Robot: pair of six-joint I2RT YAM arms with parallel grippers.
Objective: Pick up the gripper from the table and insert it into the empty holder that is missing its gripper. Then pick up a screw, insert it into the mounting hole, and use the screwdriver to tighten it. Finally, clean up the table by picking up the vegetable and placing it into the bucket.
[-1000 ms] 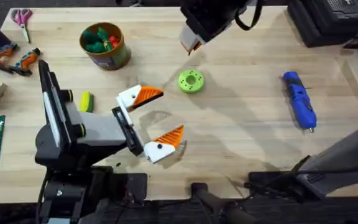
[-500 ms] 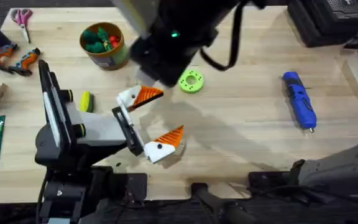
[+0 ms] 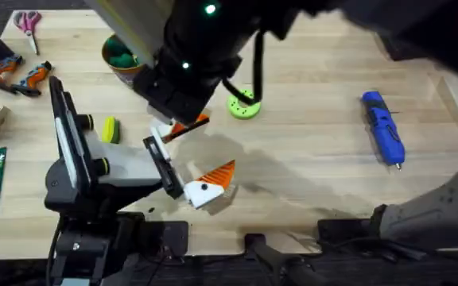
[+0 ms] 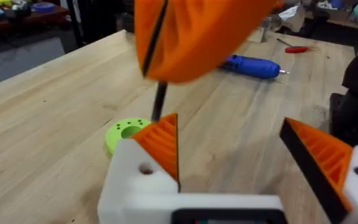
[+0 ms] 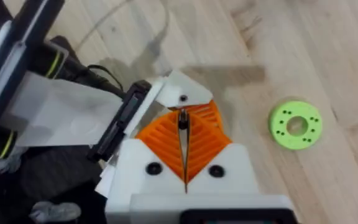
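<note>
The left hand point(image 3: 213, 147) lay on the desk point(image 3: 316, 159) with its fingers apart. Over its far holder point(image 5: 185, 85), the right hand point(image 5: 184, 134) was pinched tight on a screw point(image 5: 183, 121), which pointed straight down at the hole point(image 5: 183, 98). The screwdriver point(image 3: 383, 127) lay off at 3 o'clock from the holder.

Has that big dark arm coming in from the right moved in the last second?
Yes. In the overhead view the right arm has swung leftward past the lime-green plastic ring and now hangs over the left arm's white holder with its orange ribbed pad.
</note>
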